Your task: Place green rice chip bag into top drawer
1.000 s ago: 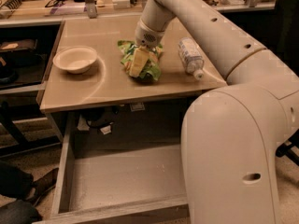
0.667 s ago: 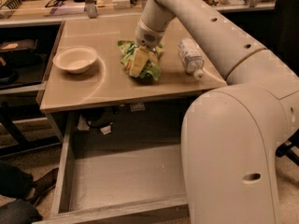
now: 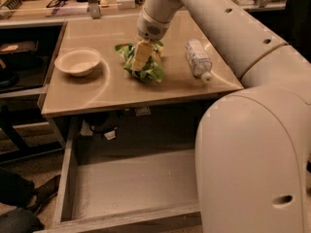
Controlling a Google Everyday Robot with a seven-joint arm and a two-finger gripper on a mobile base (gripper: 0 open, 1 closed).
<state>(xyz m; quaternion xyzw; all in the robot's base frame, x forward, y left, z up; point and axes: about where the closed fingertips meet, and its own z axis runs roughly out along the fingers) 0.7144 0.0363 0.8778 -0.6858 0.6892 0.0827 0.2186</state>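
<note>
The green rice chip bag (image 3: 154,72) hangs crumpled just above the tan table (image 3: 107,89), near its middle. My gripper (image 3: 142,57) comes down from the upper right and sits on the bag, shut on it, with one pale finger (image 3: 141,55) lying across its top. The bag is lifted a little off the table. The top drawer (image 3: 131,191) is pulled open below the table's front edge, with its grey bottom bare. My own body hides the drawer's right part.
A white bowl (image 3: 77,61) stands on the table left of the bag. A clear plastic water bottle (image 3: 198,58) lies on its side right of the bag. My large white base (image 3: 252,164) fills the lower right. Cluttered shelves stand behind and to the left.
</note>
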